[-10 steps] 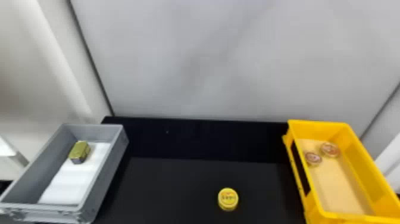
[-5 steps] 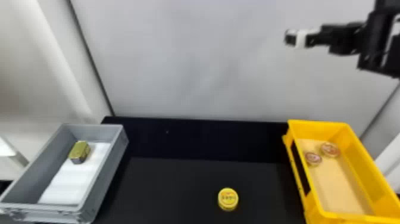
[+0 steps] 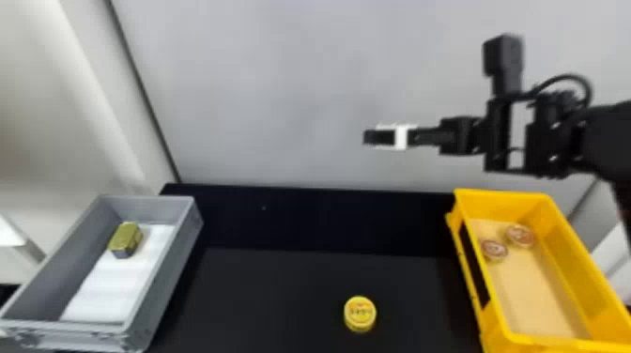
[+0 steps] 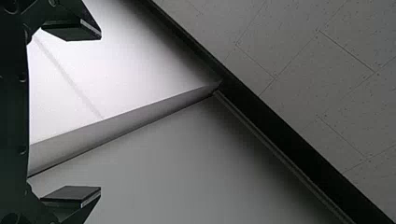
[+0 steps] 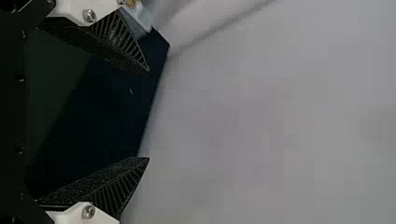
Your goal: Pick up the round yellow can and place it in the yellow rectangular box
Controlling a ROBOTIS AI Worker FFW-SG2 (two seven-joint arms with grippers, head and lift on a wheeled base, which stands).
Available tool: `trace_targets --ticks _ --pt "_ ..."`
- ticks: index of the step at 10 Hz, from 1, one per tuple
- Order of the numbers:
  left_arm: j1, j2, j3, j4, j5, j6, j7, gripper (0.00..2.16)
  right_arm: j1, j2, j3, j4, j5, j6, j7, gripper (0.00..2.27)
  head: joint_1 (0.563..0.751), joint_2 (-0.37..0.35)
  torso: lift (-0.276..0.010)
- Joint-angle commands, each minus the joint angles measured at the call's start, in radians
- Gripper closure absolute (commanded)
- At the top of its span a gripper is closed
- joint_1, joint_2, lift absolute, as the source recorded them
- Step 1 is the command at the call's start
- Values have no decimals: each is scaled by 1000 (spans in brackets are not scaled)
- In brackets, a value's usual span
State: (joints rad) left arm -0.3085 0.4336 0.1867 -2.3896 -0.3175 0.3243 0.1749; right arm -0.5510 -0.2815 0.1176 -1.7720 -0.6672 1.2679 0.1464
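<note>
black table (image 3: pixel 281 291) top, with the yellow can (image 3: pixel 360 313) on its near part, far from the back edge, between the two boxes and closer to the yellow box (image 3: pixel 570 244). i think the job is at the reaching step, with the can not picked up. next, the right gripper (image 5: pixel 148 114) has to go down and nearer, with one finger on each side of the can, then close softly. the can is small, round and low, and looks flat on the table, lid up. its top is bright yellow with some marks and a bit of red. it might slip or roll if it gets pinched crooked.

two round tins (image 3: pixel 507 242) sit inside the yellow box, toward its back left corner. in the grey box (image 3: pixel 178 263), a gold block (image 3: pixel 126 239) sits near the back edge. the right gripper is up high past the can, its fingers wide apart with nothing in them. the left gripper (image 4: pixel 101 113) is wide open and empty too, pointing at the wall and ceiling. behind it all is a pale wall (image 3: pixel 281 94).
</note>
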Motion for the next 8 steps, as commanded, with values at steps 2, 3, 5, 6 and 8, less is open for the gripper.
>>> trace_targets --ticks 2,3,5,6,8 --pt "-4 -10 -10 6 0 -2 0 111 42 31 79 132 -35 -16 167 105 663 54 -10" --pt "-6 -10 -12 7 0 -2 0 111 59 33 97 157 -35 -13 194 105 663 54 -10" --pt "-7 -16 -15 9 0 -2 0 111 95 38 102 230 -35 -14 246 110 663 54 -10" --pt "-11 -19 -18 10 0 -4 0 111 106 30 117 267 -34 -16 262 111 663 54 -10" --pt "-15 -25 -24 14 0 -4 2 111 118 33 143 344 51 -25 346 116 663 54 -10"
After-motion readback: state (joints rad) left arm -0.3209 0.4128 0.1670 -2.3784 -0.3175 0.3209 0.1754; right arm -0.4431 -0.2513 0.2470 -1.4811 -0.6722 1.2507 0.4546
